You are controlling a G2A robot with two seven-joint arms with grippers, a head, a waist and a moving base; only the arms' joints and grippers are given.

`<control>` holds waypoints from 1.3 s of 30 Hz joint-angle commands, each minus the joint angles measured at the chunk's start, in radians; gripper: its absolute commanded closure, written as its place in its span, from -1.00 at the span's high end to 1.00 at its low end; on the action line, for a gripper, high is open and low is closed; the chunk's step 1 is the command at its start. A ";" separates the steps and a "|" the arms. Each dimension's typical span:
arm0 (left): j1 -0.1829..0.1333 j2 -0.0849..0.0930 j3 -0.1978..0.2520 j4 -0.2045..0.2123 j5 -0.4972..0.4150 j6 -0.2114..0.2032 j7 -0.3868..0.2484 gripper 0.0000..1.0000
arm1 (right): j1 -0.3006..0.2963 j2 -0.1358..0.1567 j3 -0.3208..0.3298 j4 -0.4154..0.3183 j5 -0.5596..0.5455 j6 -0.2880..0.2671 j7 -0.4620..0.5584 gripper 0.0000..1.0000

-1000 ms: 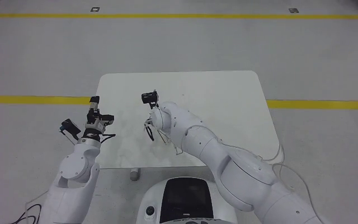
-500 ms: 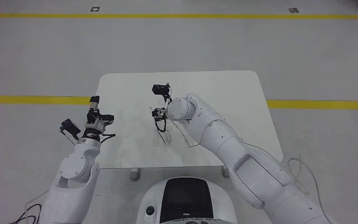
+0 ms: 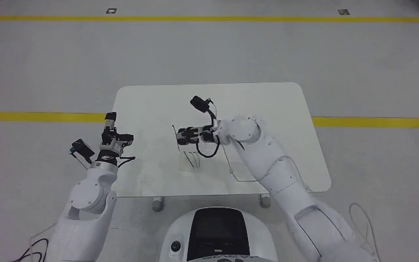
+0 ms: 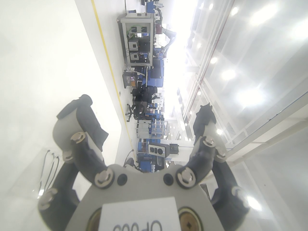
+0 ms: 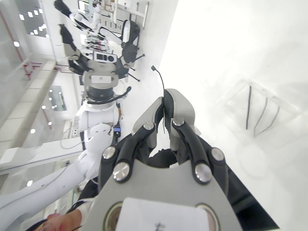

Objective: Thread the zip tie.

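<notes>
My right gripper [image 5: 164, 102] [image 3: 181, 135] is shut on a thin black zip tie [image 5: 160, 79], whose square head sticks out past the fingertips toward the left arm. In the top view the zip tie [image 3: 174, 131] hangs over the table's left part, just behind a clear tray [image 3: 194, 160]. The tray [image 5: 262, 90] holds three more ties, one black and two grey. My left gripper [image 4: 144, 106] [image 3: 109, 122] stands open with nothing in it, level at the table's left edge, well apart from the right gripper. From the right wrist, the left gripper [image 5: 61, 17] faces me with its jaws spread.
The white table [image 3: 262, 105] has bare surface to the right and at the back. The tray's ties [image 4: 49, 167] show low beside my left fingers. Yellow floor lines run behind and beside the table.
The right arm swung its elbow out to the right and turned its wrist, so the gripper now points left, above the tray, with the zip tie. The left arm stayed still.
</notes>
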 commanded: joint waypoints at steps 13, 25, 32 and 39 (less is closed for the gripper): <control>0.000 0.000 0.000 0.000 0.000 0.000 0.000 1.00 | 0.049 -0.030 0.001 0.232 0.402 0.011 0.082 -1.00; 0.000 0.000 0.000 0.000 0.000 0.000 0.000 1.00 | 0.003 -0.026 0.053 0.224 0.582 -0.031 0.133 -1.00; 0.000 0.000 0.000 0.000 0.000 0.000 0.000 1.00 | -0.016 -0.024 0.098 0.264 0.797 -0.028 0.221 -1.00; 0.000 0.000 0.000 0.000 0.000 0.000 0.000 1.00 | -0.009 -0.024 0.098 0.318 0.871 0.018 0.216 -1.00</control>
